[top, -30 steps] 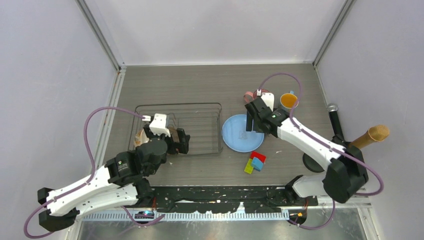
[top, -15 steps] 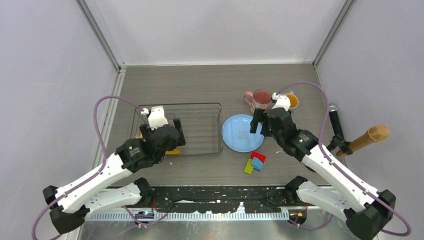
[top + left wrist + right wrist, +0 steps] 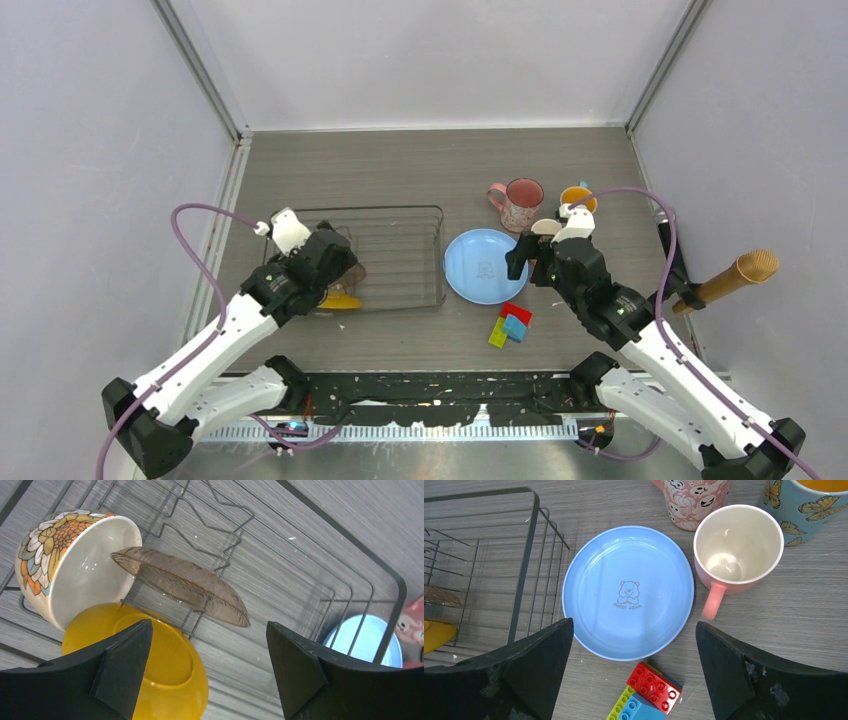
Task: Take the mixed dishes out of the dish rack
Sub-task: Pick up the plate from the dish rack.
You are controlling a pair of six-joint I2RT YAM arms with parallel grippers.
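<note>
The dish rack (image 3: 395, 255) holds a cream flowered bowl (image 3: 75, 570) on its side, a brown translucent plate (image 3: 185, 582) and a yellow dish (image 3: 150, 670), all at its left end. My left gripper (image 3: 209, 630) is open and empty above them; it also shows in the top view (image 3: 338, 272). The light blue plate (image 3: 629, 592), salmon mug (image 3: 736, 550), speckled pink mug (image 3: 694, 500) and blue mug (image 3: 809, 505) stand on the table right of the rack. My right gripper (image 3: 634, 625) is open and empty above the plate's right edge.
Red, blue and green blocks (image 3: 649, 692) lie just in front of the blue plate. A black stand with a tan cone (image 3: 745, 270) sits at the right edge. The rack's right wall (image 3: 526, 565) is close to the plate.
My right gripper has risen, leaving the salmon mug standing by the plate. My left gripper has shifted left over the rack's left end.
</note>
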